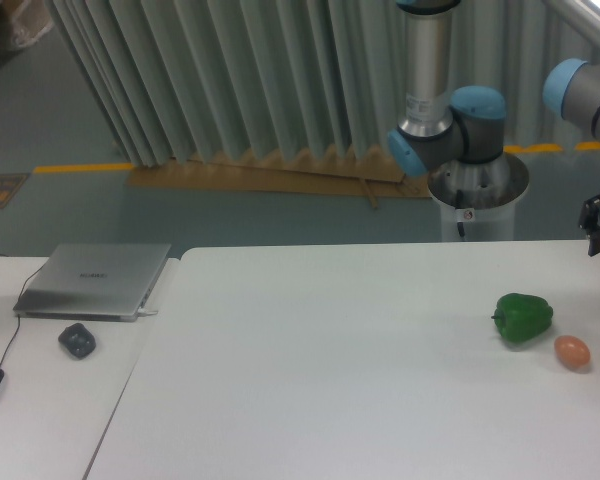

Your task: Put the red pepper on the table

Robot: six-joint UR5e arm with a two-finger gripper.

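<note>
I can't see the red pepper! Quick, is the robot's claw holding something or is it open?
Gripper: cut off at the right edge of the picture, so open, shut or holding cannot be told. No red pepper shows anywhere.

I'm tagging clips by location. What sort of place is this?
Probably a robotics lab or workshop: a robot arm at a white table, a laptop on the neighbouring desk, a yellow floor line.
</note>
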